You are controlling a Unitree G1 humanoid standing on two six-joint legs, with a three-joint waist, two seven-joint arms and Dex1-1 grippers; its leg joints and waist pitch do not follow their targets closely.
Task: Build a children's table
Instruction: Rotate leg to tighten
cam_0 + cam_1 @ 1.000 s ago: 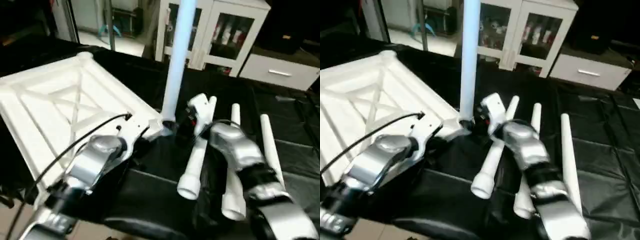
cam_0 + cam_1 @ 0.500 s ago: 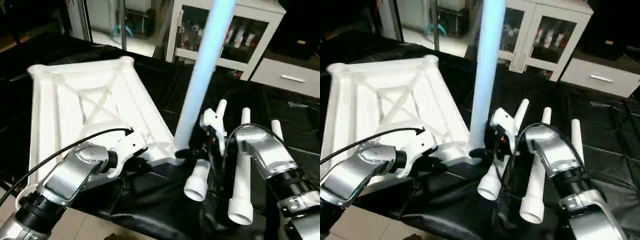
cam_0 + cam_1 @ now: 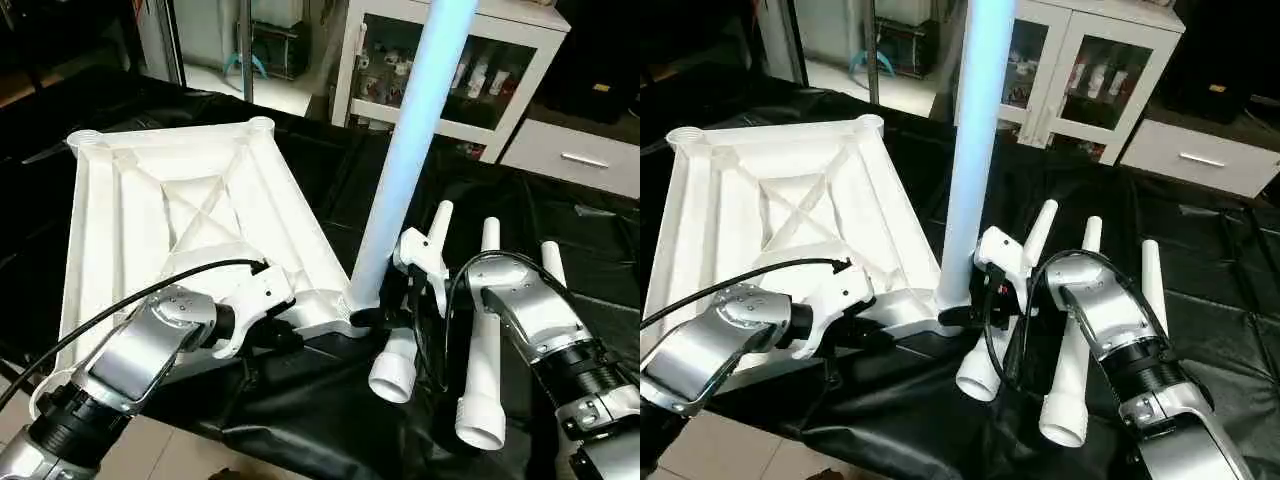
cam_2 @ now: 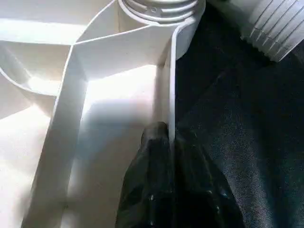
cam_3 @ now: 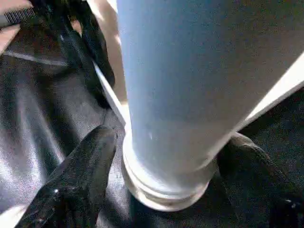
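Observation:
The white table top [image 3: 110,230] lies upside down on black cloth, its X ribs facing up. One white leg [image 3: 400,170] stands upright in the near right corner socket [image 4: 156,9]. My right gripper [image 3: 375,318] is open around this leg's base, a black finger [image 5: 80,180] on each side of it. My left gripper [image 3: 283,335] is shut on the top's near rim beside that socket, and its fingertips [image 4: 164,142] pinch the thin wall. Three loose legs [image 3: 482,340] lie side by side on the cloth under my right forearm.
The black cloth [image 3: 300,410] hangs over the bench's front edge, with pale floor below. A white glass-door cabinet [image 3: 450,60] and a white drawer unit [image 3: 585,155] stand behind. A black cable [image 3: 130,300] loops over my left forearm.
The head camera has lifted and swung, so the whole picture has shifted. My left gripper keeps its hold on the rim, and my right one is open around the leg's base.

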